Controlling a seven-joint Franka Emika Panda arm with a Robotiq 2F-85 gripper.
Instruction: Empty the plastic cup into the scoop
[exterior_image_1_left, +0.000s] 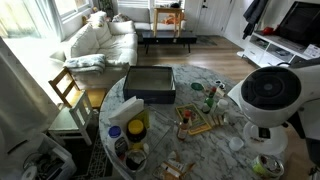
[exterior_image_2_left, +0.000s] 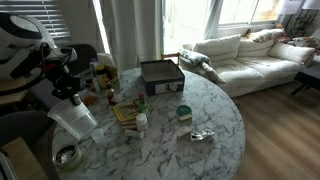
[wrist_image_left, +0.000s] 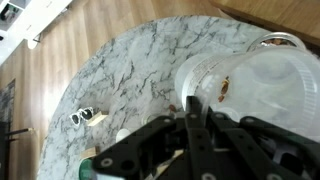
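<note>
The gripper (wrist_image_left: 196, 112) held the plastic cup (wrist_image_left: 255, 88) clamped between its fingers, tilted just above the scoop (exterior_image_2_left: 67, 155). A clean pour probably called for centring the cup's mouth over the scoop and tipping slowly, so the brown bits (wrist_image_left: 224, 92) landed inside.

Table (exterior_image_2_left: 205, 115) white-grey marbled; cup (wrist_image_left: 250, 85) translucent; sofa (exterior_image_2_left: 250, 55) cream.

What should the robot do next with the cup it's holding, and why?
Probably tip the plastic cup a bit more toward the scoop. The gripper is clamped on the cup, held tilted above the table, brown bits seem to sit inside it, and the scoop lies close by.
</note>
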